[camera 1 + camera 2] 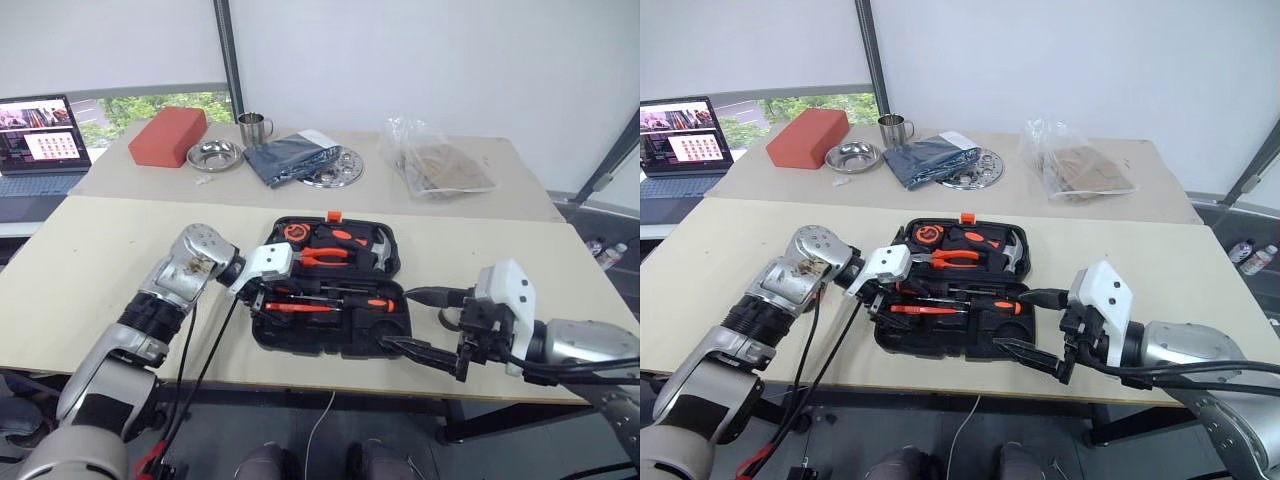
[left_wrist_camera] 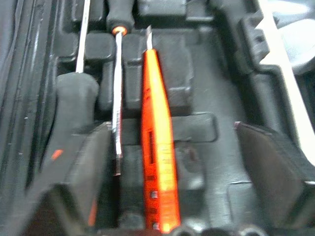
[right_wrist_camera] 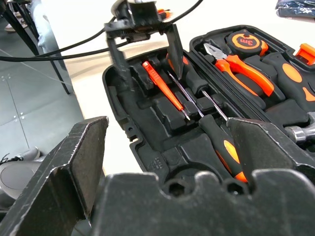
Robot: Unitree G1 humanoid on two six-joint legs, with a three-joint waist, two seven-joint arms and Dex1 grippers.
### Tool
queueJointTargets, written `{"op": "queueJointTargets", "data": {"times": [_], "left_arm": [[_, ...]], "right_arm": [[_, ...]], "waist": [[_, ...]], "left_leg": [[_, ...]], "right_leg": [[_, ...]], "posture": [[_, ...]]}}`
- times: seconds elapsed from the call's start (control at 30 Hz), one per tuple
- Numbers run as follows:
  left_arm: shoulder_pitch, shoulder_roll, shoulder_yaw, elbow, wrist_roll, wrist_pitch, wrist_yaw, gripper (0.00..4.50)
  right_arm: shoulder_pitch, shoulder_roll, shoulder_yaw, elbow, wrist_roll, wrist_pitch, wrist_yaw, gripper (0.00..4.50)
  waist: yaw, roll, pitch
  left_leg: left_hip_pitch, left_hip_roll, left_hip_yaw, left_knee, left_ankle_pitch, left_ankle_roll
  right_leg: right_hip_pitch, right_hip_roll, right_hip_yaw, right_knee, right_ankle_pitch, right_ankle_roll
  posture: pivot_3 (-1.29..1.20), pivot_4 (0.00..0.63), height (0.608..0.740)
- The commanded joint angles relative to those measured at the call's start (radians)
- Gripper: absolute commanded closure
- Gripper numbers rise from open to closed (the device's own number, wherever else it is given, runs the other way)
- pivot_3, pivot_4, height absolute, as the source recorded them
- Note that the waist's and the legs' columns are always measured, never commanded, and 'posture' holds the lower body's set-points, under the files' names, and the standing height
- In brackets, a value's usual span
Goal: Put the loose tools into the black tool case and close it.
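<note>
The black tool case (image 1: 262, 338) lies open on the near table, with its orange latch (image 1: 333, 215) on the far edge. A slim orange tester screwdriver (image 2: 157, 147) lies in a slot of the near half, beside two screwdrivers (image 3: 224, 147) with black-and-orange handles. My left gripper (image 3: 147, 64) hovers open just above the tester's handle end, holding nothing. My right gripper (image 1: 397, 318) stands open and empty at the case's near right corner. Orange pliers (image 1: 335, 255), a hammer (image 1: 380, 252) and a tape measure (image 1: 294, 232) sit in the far half.
On the far table are a red-brown block (image 1: 168, 135), a metal bowl (image 1: 214, 154), a mug (image 1: 253, 128), a dark cloth (image 1: 292, 158) and a plastic bag (image 1: 437, 160). A laptop (image 1: 40, 140) stands at far left. A loose orange-and-black tool lies left of the case, and something round lies right of it.
</note>
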Motion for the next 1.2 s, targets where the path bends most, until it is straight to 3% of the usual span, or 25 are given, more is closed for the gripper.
{"op": "queueJointTargets", "data": {"times": [0.03, 0.1, 0.4, 0.83, 1.2], "left_arm": [[0.006, 0.022, 0.069, -0.049, -0.072, 0.055, -0.018, 0.52], [0.017, 0.015, 0.102, -0.038, -0.104, 0.08, -0.004, 1.05], [0.107, -0.086, 0.122, 0.017, -0.098, 0.06, 0.131, 4.43], [0.163, -0.099, 0.153, -0.036, -0.154, 0.173, 0.179, 4.47], [0.241, -0.102, 0.116, 0.01, -0.061, -0.023, 0.267, 4.47]], "right_arm": [[-0.009, 0.002, -0.013, -0.016, 0.008, -0.029, -0.005, 0.0], [-0.01, 0.002, -0.01, -0.012, 0.006, -0.03, -0.003, 0.0], [-0.037, -0.005, 0.01, 0.011, 0.001, -0.032, 0.004, 0.0], [-0.032, -0.01, 0.018, 0.02, 0.003, -0.027, 0.012, 0.0], [-0.052, -0.002, 0.03, 0.029, 0.011, -0.022, 0.005, 0.0]], "waist": [[0.0, 0.0, 0.0], [0.0, 0.0, 0.0], [0.0, 0.0, 0.0], [0.0, 0.0, 0.0], [0.0, 0.0, -0.001]], "left_leg": [[0.0, 0.0, 0.0, 0.0, 0.0, 0.0], [0.0, 0.0, 0.0, 0.0, 0.0, 0.0], [0.001, -0.001, 0.0, 0.0, 0.0, 0.0], [0.002, 0.0, 0.0, 0.0, 0.0, 0.0], [0.004, 0.0, 0.0, 0.0, 0.0, 0.0]], "right_leg": [[0.0, 0.0, 0.0, 0.0, 0.0, 0.0], [0.0, 0.0, 0.0, 0.0, 0.0, 0.0], [0.001, 0.0, 0.0, 0.0, -0.003, 0.005], [0.001, 0.0, 0.0, 0.001, 0.0, 0.001], [0.003, -0.001, 0.0, 0.001, 0.0, 0.001]], "posture": [[0.0, 0.15, 0.736], [0.0, 0.15, 0.736], [0.0, 0.15, 0.736], [0.0, 0.15, 0.736], [0.0, 0.15, 0.736]]}}
